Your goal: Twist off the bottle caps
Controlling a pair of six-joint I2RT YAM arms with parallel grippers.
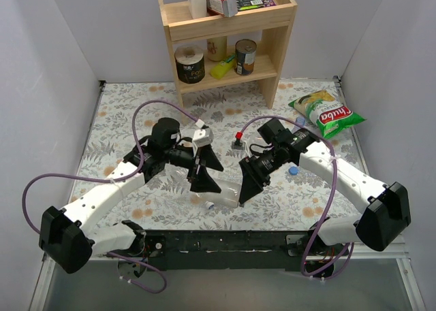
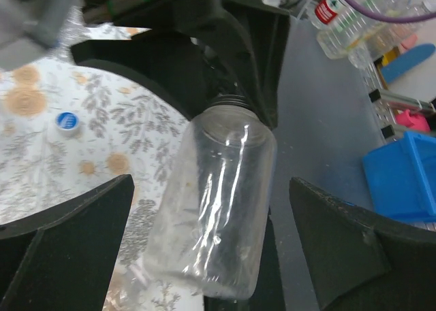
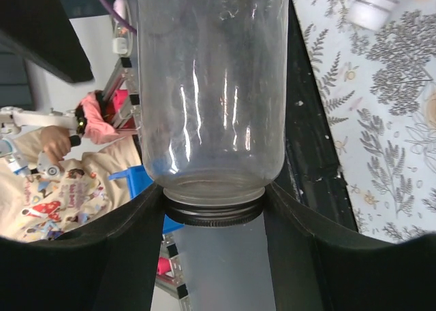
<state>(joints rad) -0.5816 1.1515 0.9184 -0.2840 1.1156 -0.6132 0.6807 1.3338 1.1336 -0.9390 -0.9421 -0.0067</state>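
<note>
A colourless wide-mouthed bottle (image 1: 228, 194) hangs between my two grippers above the table's near edge. My right gripper (image 3: 212, 212) is shut on its wide ridged cap (image 3: 212, 217), with both fingers pressed against the rim; the bottle's body (image 3: 211, 86) points away from it. My left gripper (image 2: 211, 188) is open, its fingers wide apart on either side of the bottle's base (image 2: 218, 209) and not touching it. A loose blue cap (image 1: 293, 169) lies on the cloth by the right arm and also shows in the left wrist view (image 2: 67, 121).
A wooden shelf (image 1: 228, 25) with tin cans and a yellow bottle stands at the back. A chips bag (image 1: 327, 112) lies at the back right. A small red-topped camera (image 1: 238, 142) sits on my right gripper. A small whitish object (image 1: 210, 205) lies under the bottle.
</note>
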